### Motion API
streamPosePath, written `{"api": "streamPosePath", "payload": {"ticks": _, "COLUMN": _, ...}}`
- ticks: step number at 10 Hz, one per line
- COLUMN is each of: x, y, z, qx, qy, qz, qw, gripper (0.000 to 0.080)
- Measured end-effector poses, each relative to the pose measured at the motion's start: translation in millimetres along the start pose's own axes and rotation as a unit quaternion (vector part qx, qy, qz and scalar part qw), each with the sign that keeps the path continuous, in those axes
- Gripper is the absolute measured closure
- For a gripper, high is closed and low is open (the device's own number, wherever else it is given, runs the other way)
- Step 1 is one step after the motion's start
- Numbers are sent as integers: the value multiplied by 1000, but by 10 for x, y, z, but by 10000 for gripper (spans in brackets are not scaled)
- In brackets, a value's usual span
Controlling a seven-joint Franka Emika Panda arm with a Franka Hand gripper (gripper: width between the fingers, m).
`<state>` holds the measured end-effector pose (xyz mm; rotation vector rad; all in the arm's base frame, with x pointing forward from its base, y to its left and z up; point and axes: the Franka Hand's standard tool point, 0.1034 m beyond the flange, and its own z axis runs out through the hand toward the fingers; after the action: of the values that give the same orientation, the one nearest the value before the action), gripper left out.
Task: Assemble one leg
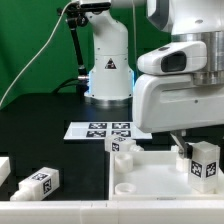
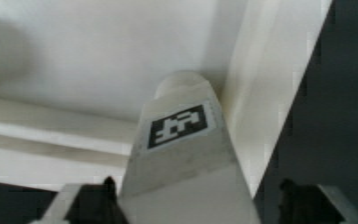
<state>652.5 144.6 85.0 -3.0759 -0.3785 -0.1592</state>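
The gripper [image 1: 190, 150] was low over the panel [image 1: 150, 172], at the exterior view's right, and open around a leg [image 1: 203, 163] with a tag on its side. In the wrist view the leg [image 2: 185, 150] ran straight out from between the fingers [image 2: 91, 203], whose dark tips sat clear of it on either side, so the gripper was not yet closed on the leg. Just beyond the leg's far end lay the white surface of the panel [image 2: 69, 60] and one of its raised walls. Whether the leg's end was already seated in a corner socket, or only touching the panel, could not be told.

Judged from this, the task was in its middle stretch. The leg had been picked and carried to the panel, near the corner under the gripper. What seemed left was to grip the leg, set the end into the socket, turn or press it home, and let go.

Well away from the gripper, toward the exterior view's left, spare legs [image 1: 37, 183] lay loose on the black table [image 1: 50, 130]. Another peg [image 1: 122, 148] lay at the panel's far corner. The marker board [image 1: 95, 130] lay beyond it, in front of the arm's base [image 1: 107, 75].
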Motion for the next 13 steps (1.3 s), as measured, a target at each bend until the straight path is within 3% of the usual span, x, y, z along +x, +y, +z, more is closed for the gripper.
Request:
{"api": "streamPosePath", "payload": {"ticks": 1, "x": 0, "y": 0, "z": 0, "qx": 0, "qy": 0, "qz": 3, "qw": 1000, "gripper": 517}}
{"api": "streamPosePath", "payload": {"ticks": 4, "x": 1, "y": 4, "z": 0, "qx": 0, "qy": 0, "qz": 64, "qw": 998, "gripper": 517}}
{"api": "streamPosePath", "payload": {"ticks": 6, "x": -5, "y": 22, "z": 3, "qx": 3, "qy": 0, "qz": 187, "qw": 982, "gripper": 517}}
{"api": "streamPosePath", "payload": {"ticks": 9, "x": -14, "y": 41, "z": 12, "qx": 3, "qy": 6, "qz": 337, "qw": 942, "gripper": 517}}
{"api": "streamPosePath", "payload": {"ticks": 11, "x": -34, "y": 41, "z": 15, "qx": 7, "qy": 10, "qz": 465, "qw": 885, "gripper": 517}}
{"api": "streamPosePath", "payload": {"ticks": 12, "x": -40, "y": 25, "z": 16, "qx": 5, "qy": 9, "qz": 534, "qw": 845, "gripper": 517}}
{"api": "streamPosePath", "payload": {"ticks": 13, "x": -37, "y": 26, "z": 15, "qx": 3, "qy": 8, "qz": 561, "qw": 828, "gripper": 517}}
